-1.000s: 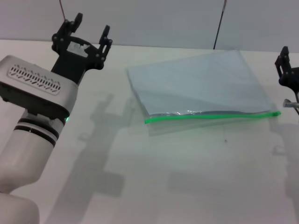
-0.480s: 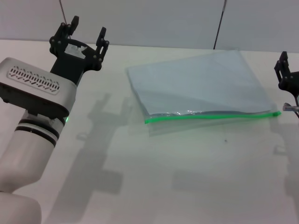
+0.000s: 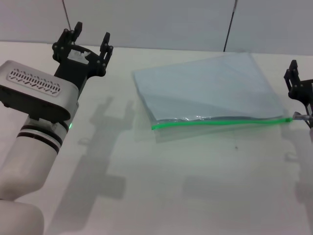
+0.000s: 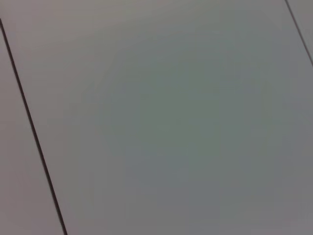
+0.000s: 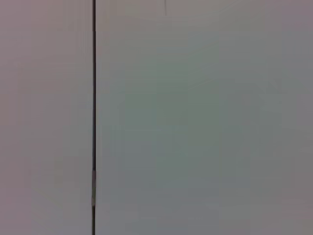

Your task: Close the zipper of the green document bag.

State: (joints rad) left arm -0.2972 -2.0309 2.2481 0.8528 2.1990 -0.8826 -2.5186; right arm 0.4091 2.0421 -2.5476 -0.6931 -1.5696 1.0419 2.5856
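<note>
The green document bag (image 3: 208, 90) lies flat on the white worktop (image 3: 195, 186), toward two o'clock from the middle of the head view. The zipper (image 3: 220, 122) runs along its near long edge, from about the centre out toward three o'clock; the slider cannot be made out. The left tool (image 3: 89, 41) hovers at ten o'clock, well apart from the bag, its fingers spread apart. The right tool (image 3: 299, 90) sits at three o'clock, just beside the zipper's end; its fingers are apart. Both wrist views show only blank wall panels.
</note>
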